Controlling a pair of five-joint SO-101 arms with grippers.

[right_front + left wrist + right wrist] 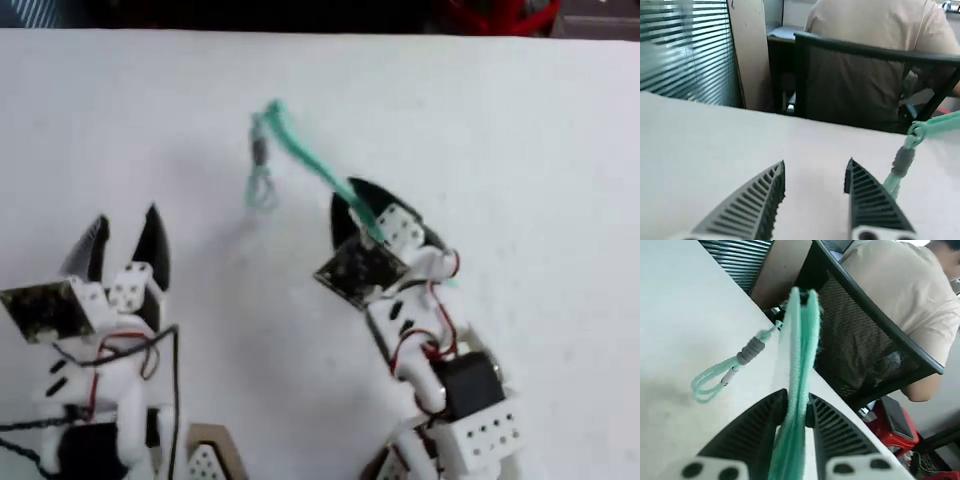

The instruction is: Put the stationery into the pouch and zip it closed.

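Bench (520, 120): flat, matte white. Pouch (801, 340): mint green, fuzzy fabric, thin, seen edge-on, raised over the bench and clamped between the ribbed black fingers of the right hand (797, 396). Left hand (816, 162): pointed fingers apart, over the bench, well apart from the pouch. Thin green cord loop (710, 382) with a grey collar (751, 351) dangles from the pouch's far end.

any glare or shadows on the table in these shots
high view: the table is evenly bright with no hard glare, just a faint shadow by the wrist loop; right wrist view: a soft grey shadow lies beside the wrist loop of the pouch held in the right gripper; left wrist view: bright stripes on the blinds.
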